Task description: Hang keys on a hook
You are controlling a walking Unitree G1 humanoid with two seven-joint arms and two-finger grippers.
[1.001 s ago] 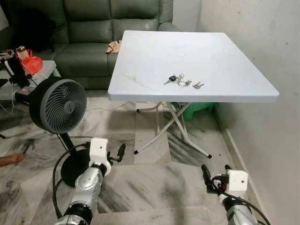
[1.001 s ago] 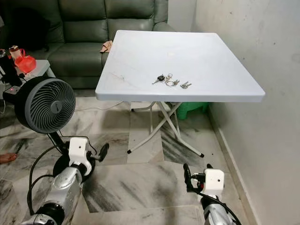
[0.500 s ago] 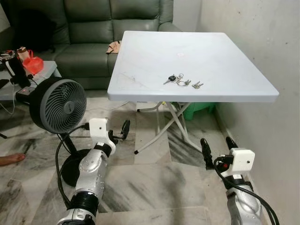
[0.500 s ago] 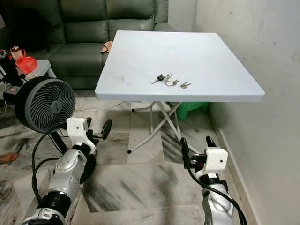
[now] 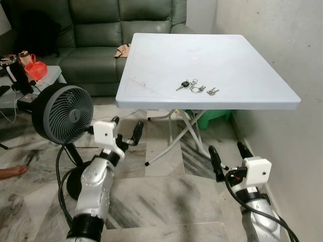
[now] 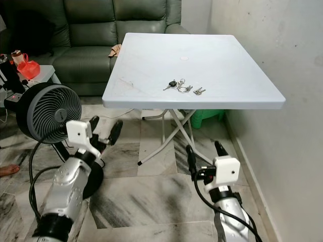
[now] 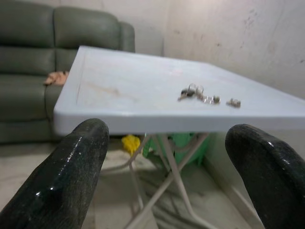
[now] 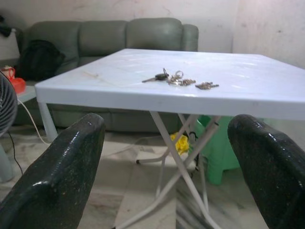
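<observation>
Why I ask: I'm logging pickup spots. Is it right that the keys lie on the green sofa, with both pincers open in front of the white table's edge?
Not quite. The keys lie on the white table, not the sofa; the left eye view shows it. The left pincer and right pincer are indeed open, in front of the table's edge.

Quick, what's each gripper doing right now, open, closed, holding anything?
Left gripper: open, holding nothing, in front of the table's edge.
Right gripper: open, holding nothing; the keys lie on the table.

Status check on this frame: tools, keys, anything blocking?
Left tool and right tool open, empty, raised short of the table. Keys flat near its front edge, untouched. Nothing in the way.
</observation>
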